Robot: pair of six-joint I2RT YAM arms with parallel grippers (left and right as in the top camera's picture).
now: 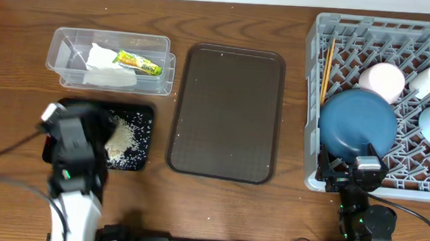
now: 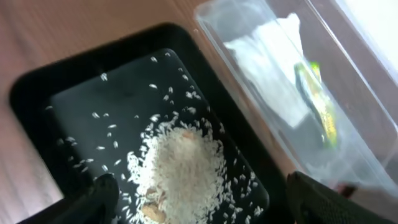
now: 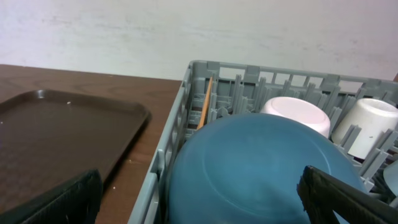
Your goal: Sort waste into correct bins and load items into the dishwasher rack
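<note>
Overhead: the left gripper [image 1: 89, 132], jaws wide and empty, hangs over the black tray [image 1: 145, 113] of rice crumbs [image 1: 129, 138]. Beyond it the clear container [image 1: 64, 39] holds napkin [image 1: 103, 67] and wrapper [image 1: 138, 62]. The right gripper [image 1: 351, 170], also spread empty, sits at the near rim of the rack [image 1: 319, 37], with the dark-blue plate [image 1: 359, 121] just ahead and bare table [image 1: 291, 213] to its left

Left wrist: rice heaped between the fingers [image 2: 102, 193]; the wrapper print is too blurred to read

Right wrist: plate directly ahead, chopsticks [image 3: 205, 102] standing behind, brown tray [image 3: 62, 124] off left
</note>
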